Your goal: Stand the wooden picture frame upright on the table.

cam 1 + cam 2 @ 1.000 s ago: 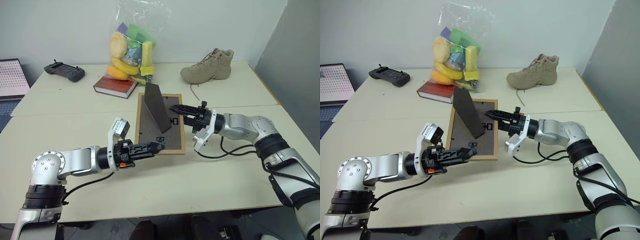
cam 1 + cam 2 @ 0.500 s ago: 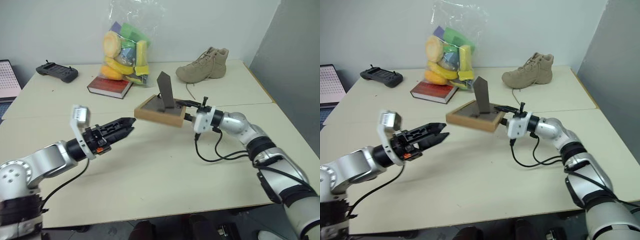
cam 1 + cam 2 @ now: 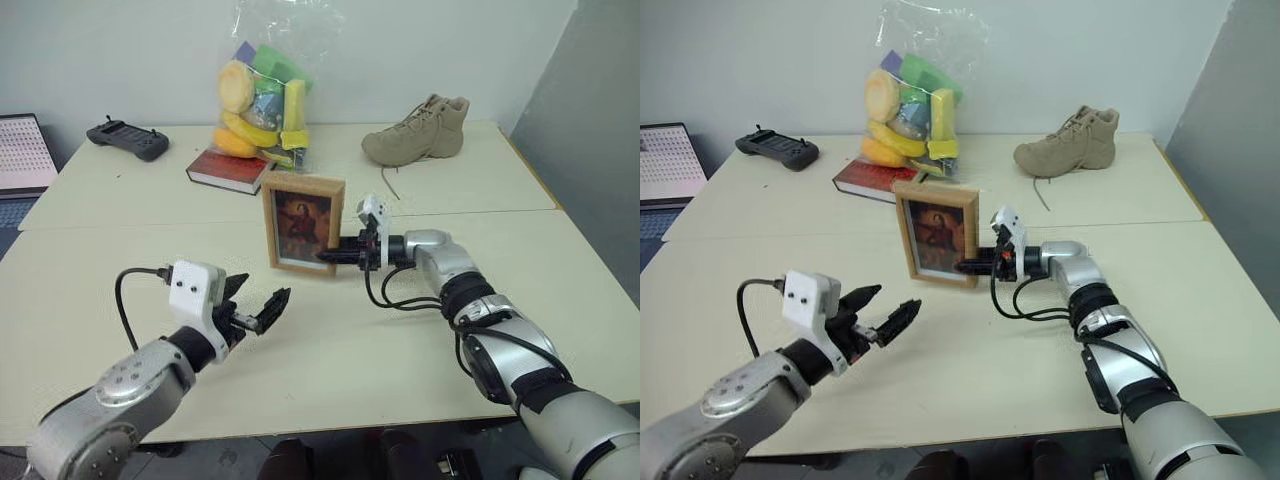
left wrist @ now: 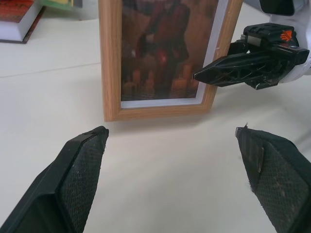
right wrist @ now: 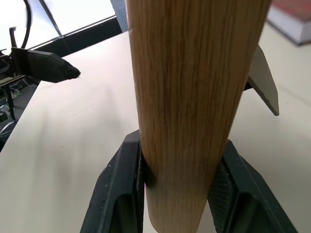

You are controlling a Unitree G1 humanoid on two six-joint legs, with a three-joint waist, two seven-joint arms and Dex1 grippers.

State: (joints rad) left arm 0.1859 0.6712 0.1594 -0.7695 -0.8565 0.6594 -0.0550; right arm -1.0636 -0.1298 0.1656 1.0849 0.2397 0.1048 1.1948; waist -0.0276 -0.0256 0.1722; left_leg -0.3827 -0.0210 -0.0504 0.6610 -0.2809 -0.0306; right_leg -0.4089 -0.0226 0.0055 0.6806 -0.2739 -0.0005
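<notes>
Now wooden picture frame [image 3: 303,222] held upright just above mid-surface [image 3: 420,350], portrait facing robot. Right pincer [image 3: 333,256] pinched frame's side edge, likely lowering it. Left pincer [image 3: 257,305] spread wide, apart from frame.

Even, fairly bright indoor light falls from above, leaving only soft, short shadows on the cream worktop [image 3: 420,350]. The clear plastic bag [image 3: 265,75] at upper centre catches mild glare. In the right wrist view, the wooden picture frame [image 5: 194,107] is sharp, while the background at upper left washes out white.
</notes>
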